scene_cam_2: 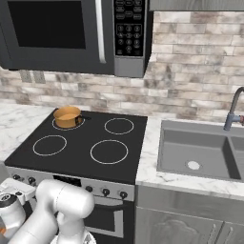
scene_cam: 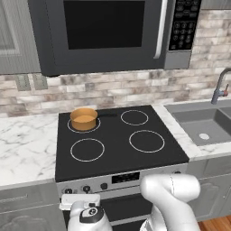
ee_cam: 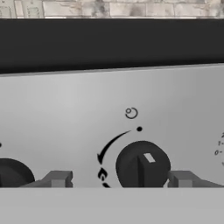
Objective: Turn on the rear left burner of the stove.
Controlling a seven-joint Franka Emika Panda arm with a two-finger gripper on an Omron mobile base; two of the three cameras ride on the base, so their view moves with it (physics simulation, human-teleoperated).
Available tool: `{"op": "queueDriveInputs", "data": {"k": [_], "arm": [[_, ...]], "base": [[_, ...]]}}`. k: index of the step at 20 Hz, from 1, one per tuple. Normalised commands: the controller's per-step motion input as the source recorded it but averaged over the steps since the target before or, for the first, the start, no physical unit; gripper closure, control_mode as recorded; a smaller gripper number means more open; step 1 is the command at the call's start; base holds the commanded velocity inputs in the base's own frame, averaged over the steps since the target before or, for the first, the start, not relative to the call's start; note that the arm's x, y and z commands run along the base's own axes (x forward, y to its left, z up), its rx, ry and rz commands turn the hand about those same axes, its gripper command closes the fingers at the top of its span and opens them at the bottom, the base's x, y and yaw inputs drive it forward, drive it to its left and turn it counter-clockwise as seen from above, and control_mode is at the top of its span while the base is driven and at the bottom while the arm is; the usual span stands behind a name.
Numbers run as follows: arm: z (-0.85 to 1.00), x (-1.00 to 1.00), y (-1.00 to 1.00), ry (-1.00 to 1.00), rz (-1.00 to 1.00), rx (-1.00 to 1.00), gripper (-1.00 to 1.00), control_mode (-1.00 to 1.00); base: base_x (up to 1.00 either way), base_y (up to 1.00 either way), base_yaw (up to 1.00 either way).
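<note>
The stove (scene_cam: 118, 155) is a black glass top with four thin rings above a silver front panel (ee_cam: 65, 109). The rear left burner (scene_cam: 73, 129) shows as a white ring, and a small copper saucepan (scene_cam: 83, 119) sits on it; the same ring (scene_cam_2: 66, 128) circles the saucepan (scene_cam_2: 67, 116) in the right base view. My gripper (ee_cam: 120, 179) is open at the panel's left end. A black knob (ee_cam: 142, 166) stands between its fingers (ee_cam: 59, 178), nearer the right one. The knob's white mark points up and slightly right. Above it is a small ring symbol (ee_cam: 131, 113).
Another knob (ee_cam: 12, 173) lies left of the gripped-around one. A dark microwave (scene_cam: 108, 31) hangs over the stove. A sink (scene_cam_2: 195, 155) with a faucet (scene_cam_2: 232, 114) sits to the right. Marble counter (scene_cam: 27, 144) lies left.
</note>
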Motion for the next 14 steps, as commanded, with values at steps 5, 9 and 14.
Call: {"op": "queueDriveInputs", "data": {"k": [5,9,14], "arm": [[-0.03,0.02,0.00,0.04,0.00,-0.01,1.00,-1.00],[0.00,0.00,0.00,0.00,0.00,0.00,1.00,-1.00],[0.00,-0.02,0.00,0.00,0.00,0.00,1.00,-1.00]], "base": [[0.00,0.00,0.00],[0.00,0.00,0.00],[0.00,0.00,0.00]]}}
